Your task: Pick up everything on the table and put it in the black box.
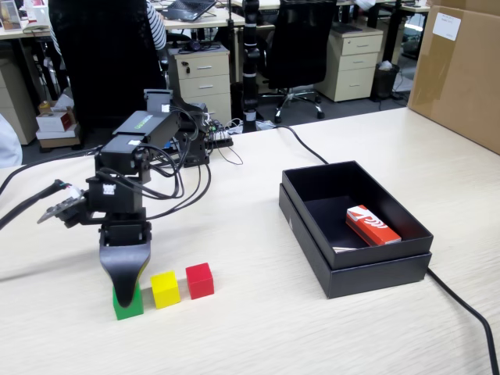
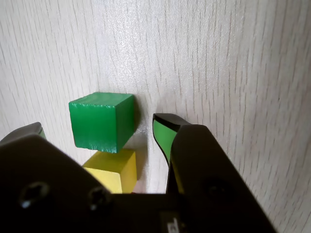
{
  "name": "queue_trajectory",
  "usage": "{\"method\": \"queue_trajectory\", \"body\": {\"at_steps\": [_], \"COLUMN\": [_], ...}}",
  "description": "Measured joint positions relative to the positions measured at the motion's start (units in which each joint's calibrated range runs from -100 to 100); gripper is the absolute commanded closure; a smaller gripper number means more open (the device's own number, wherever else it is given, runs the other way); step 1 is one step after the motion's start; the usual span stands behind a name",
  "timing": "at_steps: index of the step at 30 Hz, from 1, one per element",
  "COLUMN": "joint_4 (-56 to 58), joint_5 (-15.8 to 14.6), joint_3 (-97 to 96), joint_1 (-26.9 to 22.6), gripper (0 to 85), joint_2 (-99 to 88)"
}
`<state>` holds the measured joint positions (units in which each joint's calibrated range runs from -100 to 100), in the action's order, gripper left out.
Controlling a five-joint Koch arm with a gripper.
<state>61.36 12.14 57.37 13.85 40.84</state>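
Note:
Three small cubes stand in a row on the pale wood table (image 1: 258, 336): green (image 1: 130, 305), yellow (image 1: 165, 288) and red (image 1: 200, 280). My gripper (image 1: 125, 292) points straight down over the green cube, its black jaw hiding the cube's top. In the wrist view the gripper (image 2: 97, 129) is open, one fingertip on each side of the green cube (image 2: 101, 120) with a gap on both sides. The yellow cube (image 2: 114, 167) lies right beside it. The black box (image 1: 367, 264) stands to the right in the fixed view, well apart from the cubes.
A red-and-white packet (image 1: 372, 225) lies inside the black box. A black cable (image 1: 462, 306) runs along the table past the box's right side. A big brown carton (image 1: 461, 70) stands at the far right. Arm base and wires (image 1: 195, 148) sit behind the gripper.

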Motion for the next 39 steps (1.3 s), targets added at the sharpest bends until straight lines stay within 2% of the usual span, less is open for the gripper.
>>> {"method": "queue_trajectory", "body": {"at_steps": [6,9,12,17,20,28,35,39], "joint_4": [-0.1,-0.1,0.0,-0.1,-1.2,-2.5,8.9,10.1], "joint_5": [0.0,0.0,0.0,0.0,0.0,-0.3,-4.3,-6.1], "joint_3": [0.1,0.9,1.0,1.1,1.0,1.8,0.7,-15.8], "joint_1": [0.0,0.0,0.0,0.0,0.0,0.6,-1.1,-4.4], "gripper": [43.9,50.4,50.5,66.9,84.6,84.6,84.7,84.7], "joint_2": [1.2,1.6,1.7,1.9,1.9,-1.2,-26.8,-45.3]}}
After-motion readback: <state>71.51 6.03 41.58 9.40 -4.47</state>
